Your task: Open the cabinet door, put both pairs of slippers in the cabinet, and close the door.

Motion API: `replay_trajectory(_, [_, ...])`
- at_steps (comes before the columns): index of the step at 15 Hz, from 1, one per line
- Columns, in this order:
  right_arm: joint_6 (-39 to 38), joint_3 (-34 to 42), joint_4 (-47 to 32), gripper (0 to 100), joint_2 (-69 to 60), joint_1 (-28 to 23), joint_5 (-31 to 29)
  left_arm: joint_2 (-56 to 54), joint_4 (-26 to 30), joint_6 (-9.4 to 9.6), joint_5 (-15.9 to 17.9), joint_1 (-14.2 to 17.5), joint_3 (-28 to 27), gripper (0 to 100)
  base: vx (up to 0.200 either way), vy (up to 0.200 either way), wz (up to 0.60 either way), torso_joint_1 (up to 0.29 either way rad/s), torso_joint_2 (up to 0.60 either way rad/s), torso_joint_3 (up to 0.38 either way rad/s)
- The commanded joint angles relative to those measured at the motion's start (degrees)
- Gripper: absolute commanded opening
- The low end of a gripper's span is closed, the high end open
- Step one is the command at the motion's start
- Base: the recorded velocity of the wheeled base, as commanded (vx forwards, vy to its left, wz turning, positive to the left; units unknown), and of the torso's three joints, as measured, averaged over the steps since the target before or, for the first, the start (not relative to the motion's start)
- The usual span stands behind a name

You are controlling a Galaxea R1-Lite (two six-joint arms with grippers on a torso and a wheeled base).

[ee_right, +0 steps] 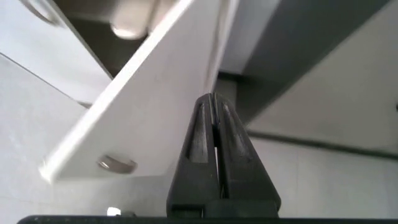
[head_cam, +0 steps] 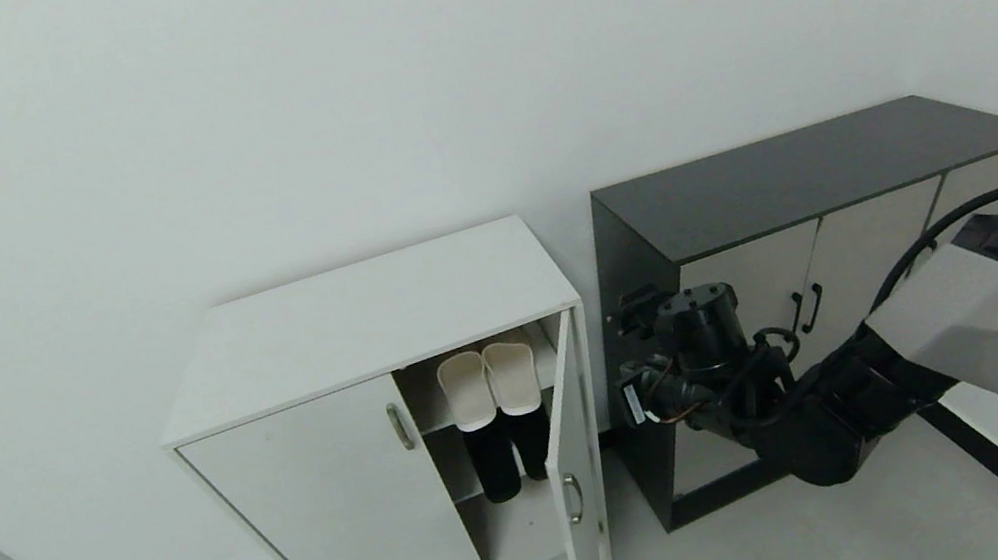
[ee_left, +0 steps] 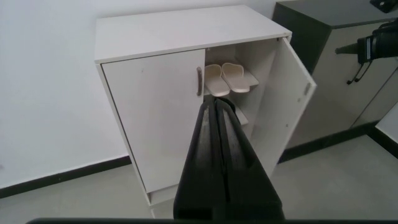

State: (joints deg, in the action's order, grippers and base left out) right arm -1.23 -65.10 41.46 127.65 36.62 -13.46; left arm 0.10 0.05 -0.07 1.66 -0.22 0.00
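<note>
white slippers [head_cam: 488, 383] and black slippers [head_cam: 508, 456] sat shelved inside the cabinet [head_cam: 364, 323]. its open door [head_cam: 570, 430] stood just left of the right pincer [ee_right: 214, 99], the nearer one, tips together and empty.

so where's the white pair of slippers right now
In the head view the white slippers sit on the top shelf of the white cabinet, in its open right half, just above the black slippers.

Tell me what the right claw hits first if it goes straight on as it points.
Most likely the open cabinet door, on the face that carries its handle; the shut right claw points right at it, though the gap is unclear.
</note>
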Motion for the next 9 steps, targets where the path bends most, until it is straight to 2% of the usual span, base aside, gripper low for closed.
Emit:
replay_trajectory(1, [0.0, 0.85, 0.29, 0, -0.91, 0.29, 0.01, -0.01, -0.05, -0.01, 0.01, 0.04, 0.0, 0, 0.0, 0.0, 0.0, 0.0, 0.0, 0.0])
replay_trajectory(7, [-0.18, 1.03, 1.08, 0, -0.82, 0.73, 0.19, -0.01, -0.05, -0.01, 0.01, 0.04, 0.0, 0, 0.0, 0.0, 0.0, 0.0, 0.0, 0.0])
replay_trajectory(9, [-0.18, 1.11, 1.08, 0, -0.82, 1.17, 0.19, -0.01, -0.05, -0.01, 0.01, 0.04, 0.0, 0, 0.0, 0.0, 0.6, 0.0, 0.0, 0.005])
